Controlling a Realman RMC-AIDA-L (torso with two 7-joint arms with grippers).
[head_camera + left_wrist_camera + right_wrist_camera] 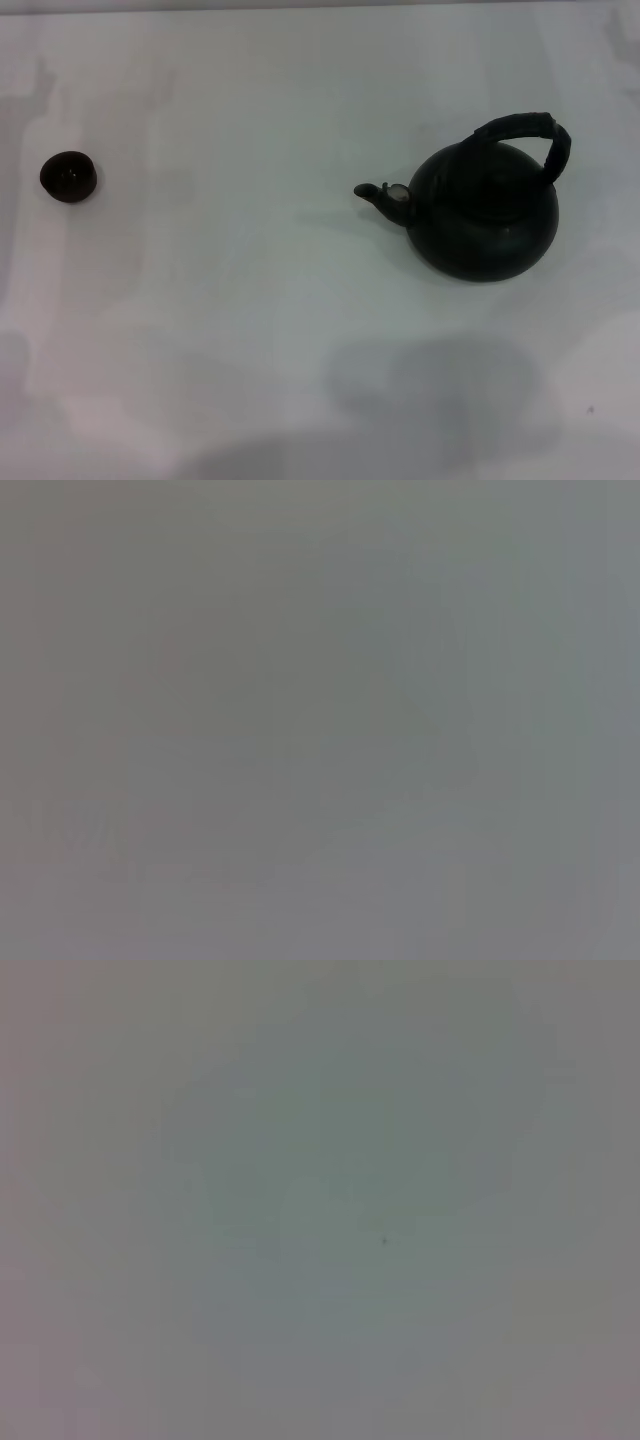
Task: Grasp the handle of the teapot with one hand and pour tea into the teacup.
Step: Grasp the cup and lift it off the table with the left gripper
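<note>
The matte black teapot [485,215] stands upright on the white table [250,300] at the right of the head view. Its short spout [383,196], with a pale spot near its base, points left. Its black ribbed arched handle [530,135] stands up over the top, toward the far right side. The small dark teacup [68,176] sits at the far left, well apart from the teapot. Neither gripper shows in any view. Both wrist views show only plain grey surface.
Soft shadows lie on the table near the front edge, below the teapot and at the left. Nothing else stands between the teacup and the teapot.
</note>
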